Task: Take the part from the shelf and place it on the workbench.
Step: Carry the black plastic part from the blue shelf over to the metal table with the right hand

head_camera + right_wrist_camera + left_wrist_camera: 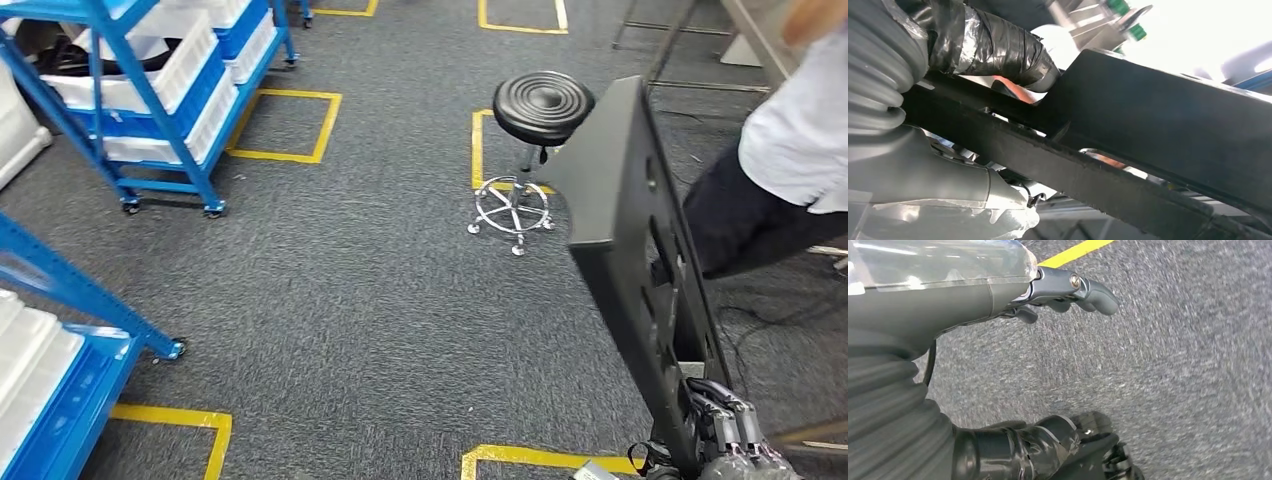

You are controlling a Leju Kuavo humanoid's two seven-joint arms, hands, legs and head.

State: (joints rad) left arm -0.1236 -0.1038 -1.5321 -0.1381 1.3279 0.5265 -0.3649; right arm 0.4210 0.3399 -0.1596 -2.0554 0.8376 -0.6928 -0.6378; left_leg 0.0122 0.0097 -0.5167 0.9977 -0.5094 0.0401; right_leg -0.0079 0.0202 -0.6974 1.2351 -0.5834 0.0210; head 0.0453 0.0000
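Observation:
A long flat black part (632,250) with cut-out slots stands up on end at the right of the head view. My right hand (725,435) grips it at its lower end, near the bottom right corner. In the right wrist view the black part (1148,140) crosses the picture and my right hand (993,47) wraps around it with its taped thumb over the edge. My left hand (1068,295) hangs over grey carpet, fingers apart and holding nothing.
A black round stool (540,110) on castors stands ahead, just beyond the part. A person in a pale shirt (800,140) is at the right. Blue wheeled shelves with white bins (160,80) stand far left, another blue shelf (50,370) near left. Yellow floor tape (290,125) marks bays.

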